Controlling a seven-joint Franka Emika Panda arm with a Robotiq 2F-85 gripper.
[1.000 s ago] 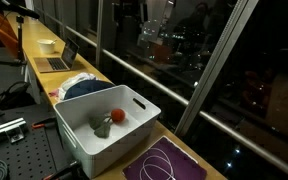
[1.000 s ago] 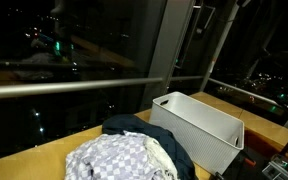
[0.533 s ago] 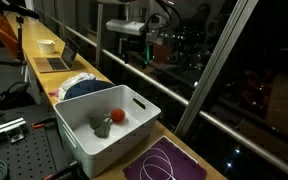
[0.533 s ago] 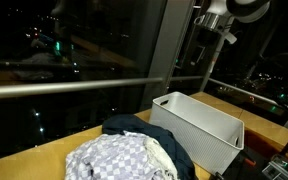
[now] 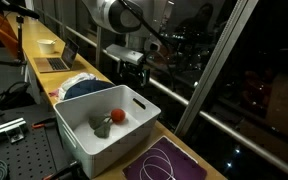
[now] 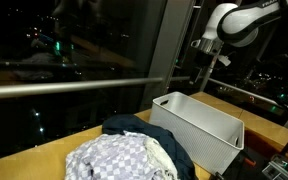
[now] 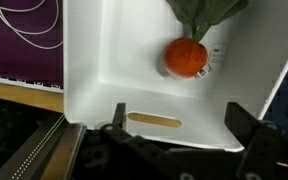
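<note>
A white plastic bin (image 5: 134, 128) stands on the wooden counter. In it lies a red-orange toy vegetable with green leaves. My gripper (image 5: 134, 73) hangs open and empty in the air above the bin's far edge. In the wrist view the open fingers (image 7: 176, 128) frame the bin's wall with its handle slot (image 7: 154, 121). The toy vegetable lies further in. The bin also shows in an exterior view (image 6: 199, 120), with the gripper (image 6: 204, 62) above it.
A pile of blue and checkered cloth (image 6: 134, 150) lies beside the bin, also in an exterior view (image 5: 82, 86). A purple mat with white cable (image 5: 166, 163) lies on the other side. A laptop (image 5: 59, 62) and bowl (image 5: 47, 45) sit further along. A glass window with railing runs behind.
The arm has come into view and lowered toward the bin. The gripper now hangs just above the bin's far edge. The toy vegetable in the bin has not moved.
</note>
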